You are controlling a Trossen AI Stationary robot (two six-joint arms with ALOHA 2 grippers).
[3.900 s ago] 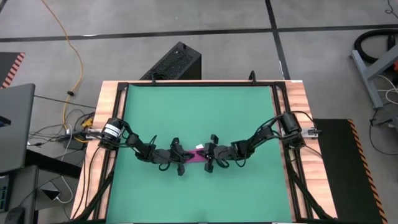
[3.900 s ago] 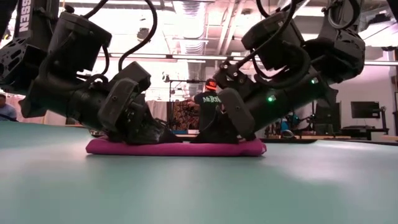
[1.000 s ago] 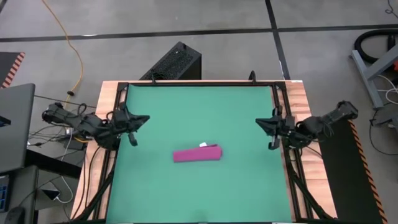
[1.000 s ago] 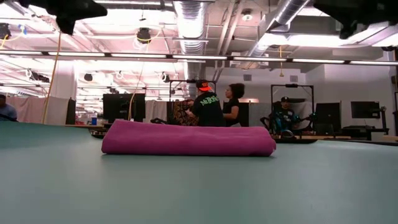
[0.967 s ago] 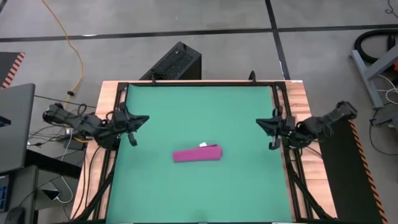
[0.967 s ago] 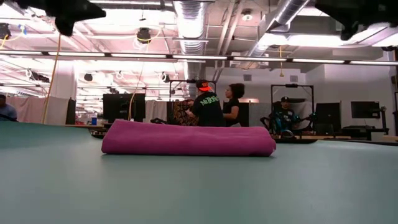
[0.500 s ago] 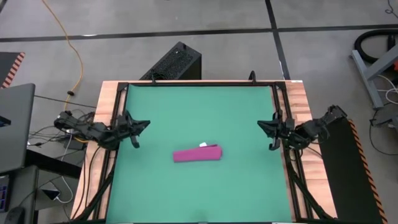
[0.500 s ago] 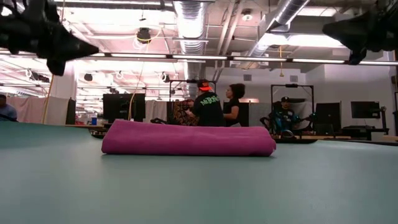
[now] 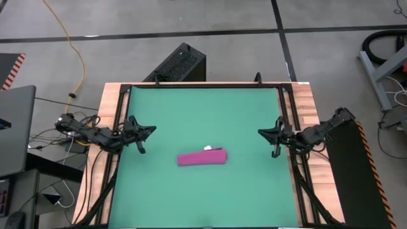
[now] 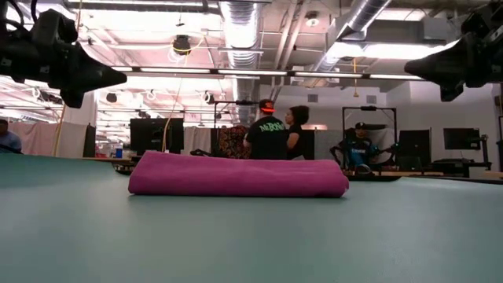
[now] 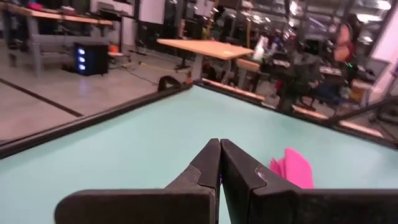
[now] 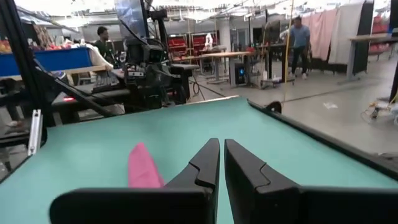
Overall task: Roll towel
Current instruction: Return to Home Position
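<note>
The magenta towel [image 9: 201, 158] lies rolled into a short log on the green mat [image 9: 203, 114], a little nearer than its middle, with its white tag [image 9: 207, 149] at the far side. It also shows in the low view [image 10: 238, 175], the left wrist view [image 11: 291, 168] and the right wrist view [image 12: 143, 166]. My left gripper [image 9: 150, 129] is shut and empty above the mat's left edge. My right gripper [image 9: 261, 132] is slightly open and empty above the mat's right edge. Both are far from the towel.
A black frame [image 9: 203, 84] and wooden borders [image 9: 304, 102] ring the mat. A black box [image 9: 178, 63] stands on the floor beyond the far edge. People [image 10: 271, 134] stand in the room behind the table.
Both arms have risen at the mat's sides, and their grippers have drawn outward away from the towel. The rolled towel has stayed where it was.
</note>
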